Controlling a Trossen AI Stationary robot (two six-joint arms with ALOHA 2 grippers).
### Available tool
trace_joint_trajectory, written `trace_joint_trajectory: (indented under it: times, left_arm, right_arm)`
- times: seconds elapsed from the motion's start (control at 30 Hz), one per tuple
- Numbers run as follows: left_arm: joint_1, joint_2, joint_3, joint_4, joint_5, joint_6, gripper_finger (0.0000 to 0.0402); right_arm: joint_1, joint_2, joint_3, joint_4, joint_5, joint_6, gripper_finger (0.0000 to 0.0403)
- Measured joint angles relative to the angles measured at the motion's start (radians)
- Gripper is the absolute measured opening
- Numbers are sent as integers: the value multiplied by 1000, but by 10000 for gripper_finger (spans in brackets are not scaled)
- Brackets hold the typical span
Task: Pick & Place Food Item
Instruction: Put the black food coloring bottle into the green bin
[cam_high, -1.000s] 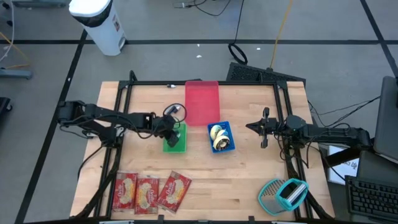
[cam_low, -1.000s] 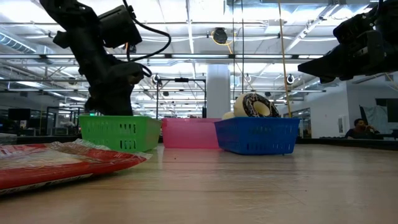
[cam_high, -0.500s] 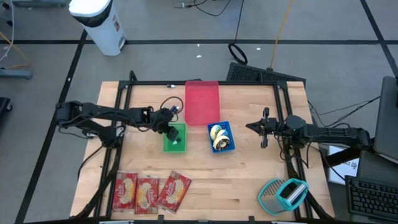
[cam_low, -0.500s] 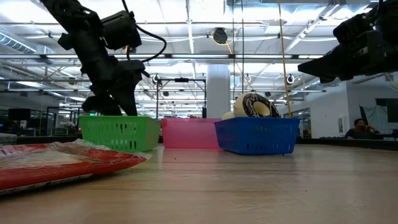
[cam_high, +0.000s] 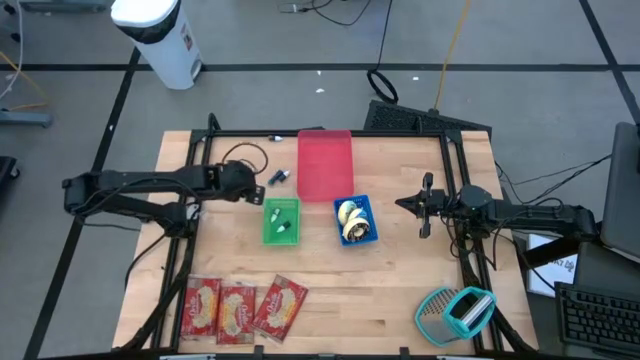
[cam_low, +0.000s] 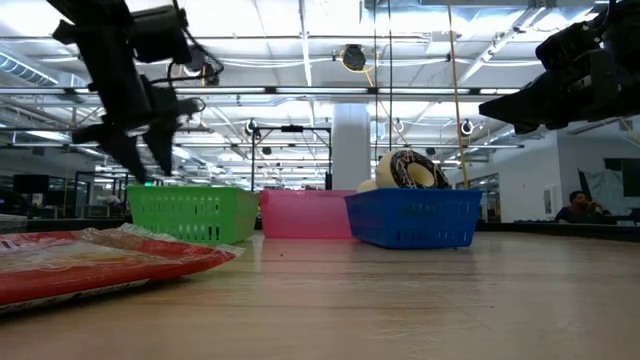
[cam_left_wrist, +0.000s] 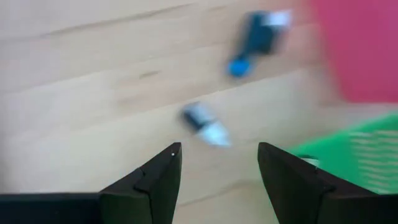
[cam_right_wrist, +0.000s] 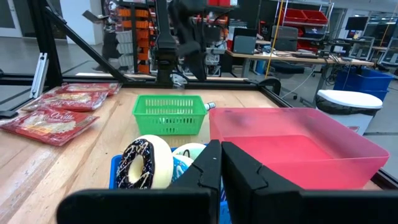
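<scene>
My left gripper hangs open above the bare wood, left of the green basket; nothing is between its fingers. Small pale items lie in that basket. Two more small items lie on the table ahead of the gripper: a dark one with a blue cap and a grey-white one. The blue basket holds ring-shaped food pieces. The pink basket stands behind it. My right gripper waits shut and level, to the right of the blue basket.
Several red food packets lie at the near left edge. A teal and grey object sits at the near right corner. Black frame rails run along both sides of the table. Bare wood lies between the baskets and the packets.
My left gripper has risen out of the green basket and drawn back toward the table's left and far edges, rolling its wrist as it went. A small pale item has stayed behind in the basket.
</scene>
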Motion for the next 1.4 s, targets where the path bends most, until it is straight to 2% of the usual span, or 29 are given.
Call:
trace_joint_trajectory:
  times: [0.07, 0.43, 0.67, 0.83, 1.27, 1.4]
  left_arm:
    - [0, 16, 0, -48, -35, -56, 214]
    - [14, 246, 0, 8, -91, -172, 214]
    - [13, 344, 0, 157, -86, -167, 214]
    - [13, 382, 0, 161, -79, -170, 214]
    - [14, 381, -1, 92, -88, -155, 214]
    - [14, 381, -1, 93, -58, -62, 214]
  right_arm:
    - [0, 0, 0, 0, 0, 0, 4]
    - [0, 0, 0, 0, 0, 0, 4]
    - [0, 0, 0, 0, 0, 0, 4]
    - [0, 0, 0, 0, 0, 0, 4]
    - [0, 0, 0, 0, 0, 0, 4]
    - [0, 0, 0, 0, 0, 0, 4]
